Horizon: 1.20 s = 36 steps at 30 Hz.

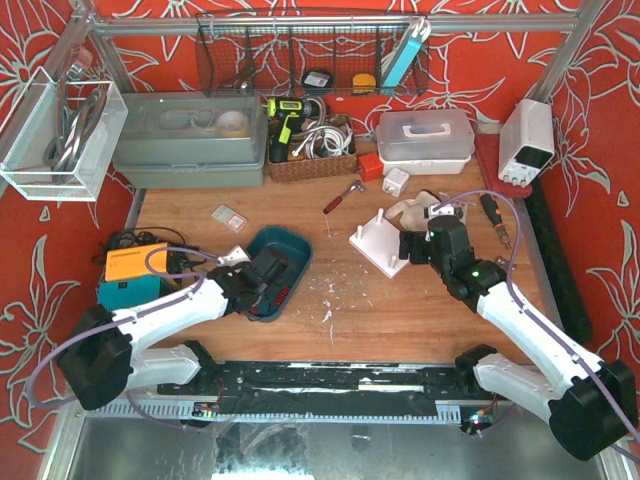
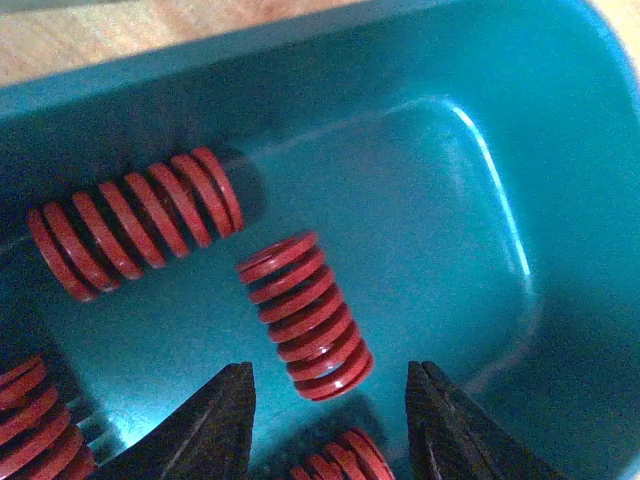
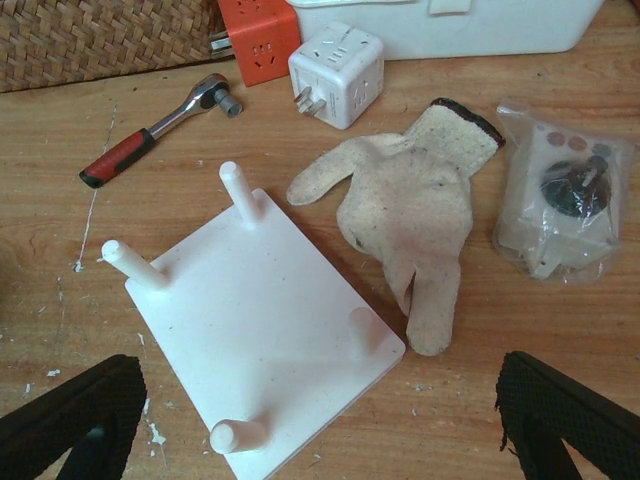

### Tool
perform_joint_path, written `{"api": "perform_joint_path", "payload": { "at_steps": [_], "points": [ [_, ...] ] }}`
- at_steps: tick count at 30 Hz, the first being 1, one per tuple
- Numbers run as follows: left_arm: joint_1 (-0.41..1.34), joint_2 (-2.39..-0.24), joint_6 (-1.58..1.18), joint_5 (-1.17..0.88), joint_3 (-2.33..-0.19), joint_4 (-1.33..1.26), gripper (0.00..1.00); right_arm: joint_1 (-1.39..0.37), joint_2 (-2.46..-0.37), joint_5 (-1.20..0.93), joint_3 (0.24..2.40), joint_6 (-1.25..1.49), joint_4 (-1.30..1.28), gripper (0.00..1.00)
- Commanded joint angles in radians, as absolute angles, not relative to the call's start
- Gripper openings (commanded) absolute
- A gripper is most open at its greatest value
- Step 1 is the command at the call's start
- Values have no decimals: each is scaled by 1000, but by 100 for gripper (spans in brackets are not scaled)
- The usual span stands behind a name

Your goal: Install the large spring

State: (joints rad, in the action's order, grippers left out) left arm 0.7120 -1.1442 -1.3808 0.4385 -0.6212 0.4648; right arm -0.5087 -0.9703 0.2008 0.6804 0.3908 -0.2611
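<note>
Though apart, left fingers (image 2: 215, 425) over teal bin (image 2: 480, 200), right fingers (image 3: 70, 415) over flecked wooden table (image 3: 490, 400); red floral walls (image 1: 600, 120).

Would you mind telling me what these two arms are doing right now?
The left gripper sits inside the teal bin, fingers open, with the end of a red spring between them but not gripped. The right gripper hovers open above the white plate, whose four pegs are all bare. No spring is installed yet.
</note>
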Motion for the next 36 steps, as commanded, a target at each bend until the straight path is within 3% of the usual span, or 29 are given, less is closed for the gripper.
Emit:
{"api": "perform_joint_path", "payload": {
  "at_steps": [1, 25, 31, 36],
  "points": [
    [699, -1203, -1442, 420, -637, 479, 46, -518, -972, 215, 665, 382, -242, 96],
    [622, -1421, -1351, 369, -644, 368, 48, -527, -972, 219, 664, 374, -239, 96],
    [620, -1423, -1317, 387, -650, 356, 44, -528, -977, 221, 665, 372, -237, 96],
    [620, -1413, -1295, 378, -646, 348, 30, -527, -979, 225, 663, 370, -235, 96]
  ]
}}
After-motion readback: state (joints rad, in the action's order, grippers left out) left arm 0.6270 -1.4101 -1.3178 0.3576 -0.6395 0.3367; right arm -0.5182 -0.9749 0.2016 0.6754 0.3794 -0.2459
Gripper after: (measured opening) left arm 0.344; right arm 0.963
